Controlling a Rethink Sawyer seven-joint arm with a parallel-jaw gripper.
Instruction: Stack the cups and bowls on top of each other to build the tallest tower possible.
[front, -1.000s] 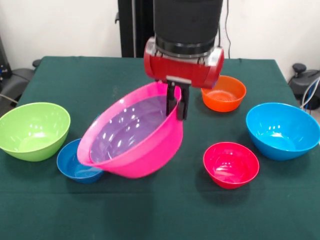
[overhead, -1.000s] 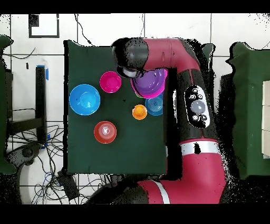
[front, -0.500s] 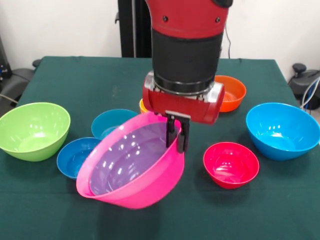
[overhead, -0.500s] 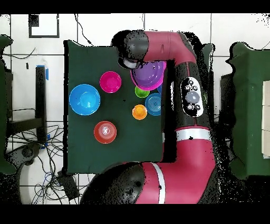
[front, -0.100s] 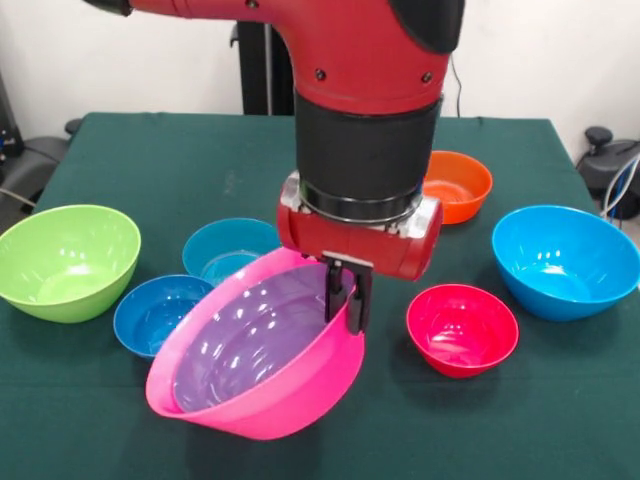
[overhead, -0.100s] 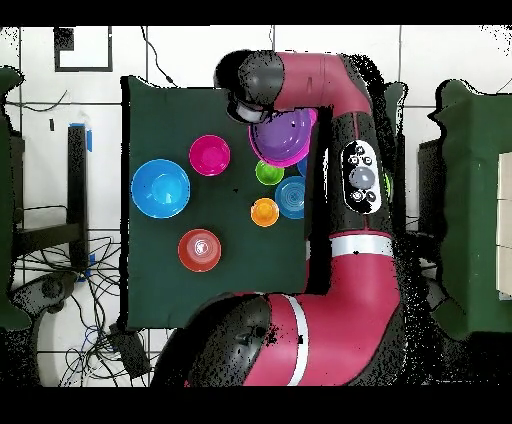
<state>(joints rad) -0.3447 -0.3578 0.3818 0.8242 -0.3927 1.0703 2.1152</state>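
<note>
The gripper (front, -0.100s: 342, 300) is clamped on the rim of the big pink bowl (front, -0.100s: 262, 395), a purple bowl (front, -0.100s: 250, 335) nested inside, the pair hanging tilted above the near part of the green tablecloth (front, -0.100s: 150, 160). A one-sided rim pinch may let the stack swing or slip (the purple liner could slide out), or clip the dark blue bowl (front, -0.100s: 160, 315) just beside it. White walls, black stand behind
</note>
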